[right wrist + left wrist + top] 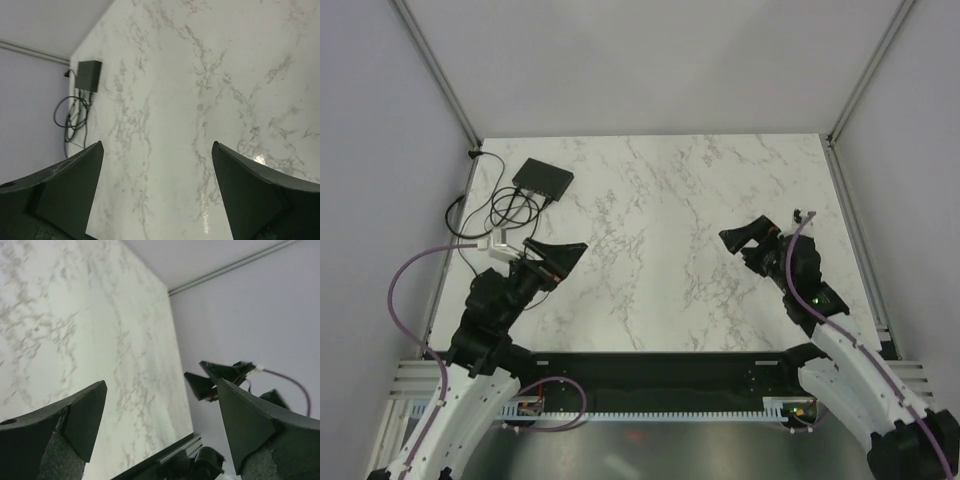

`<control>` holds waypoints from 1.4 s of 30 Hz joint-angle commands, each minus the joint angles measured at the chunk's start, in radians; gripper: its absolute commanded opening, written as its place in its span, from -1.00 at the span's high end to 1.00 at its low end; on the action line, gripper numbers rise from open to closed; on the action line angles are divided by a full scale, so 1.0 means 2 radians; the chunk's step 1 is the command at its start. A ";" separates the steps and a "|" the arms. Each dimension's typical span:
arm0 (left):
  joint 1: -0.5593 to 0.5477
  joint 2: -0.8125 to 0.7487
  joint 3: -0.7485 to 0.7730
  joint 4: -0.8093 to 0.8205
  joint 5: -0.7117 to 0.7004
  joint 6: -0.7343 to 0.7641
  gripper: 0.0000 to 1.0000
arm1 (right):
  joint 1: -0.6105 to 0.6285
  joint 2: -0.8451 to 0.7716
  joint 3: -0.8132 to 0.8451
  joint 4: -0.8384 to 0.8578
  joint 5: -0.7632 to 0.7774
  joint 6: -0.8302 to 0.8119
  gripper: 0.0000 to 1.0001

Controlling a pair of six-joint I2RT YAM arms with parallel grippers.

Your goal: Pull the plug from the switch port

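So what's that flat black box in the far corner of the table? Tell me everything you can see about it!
That is the switch, a flat, black, rectangular box with a dull finish that looks like plastic. It lies flat on the marble-patterned table near the far left corner, turned a little askew. Black cables leave its near edge and curl into loops beside it. Its ports are too small to make out. Nothing else touches it.

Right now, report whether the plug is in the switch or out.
Apparently in: black cables meet the switch's port edge; the plug itself is too small to see.
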 commanded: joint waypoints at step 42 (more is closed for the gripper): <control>0.027 0.431 0.303 -0.209 -0.272 0.296 -0.59 | 0.226 0.664 0.472 0.180 -0.091 -0.137 -0.53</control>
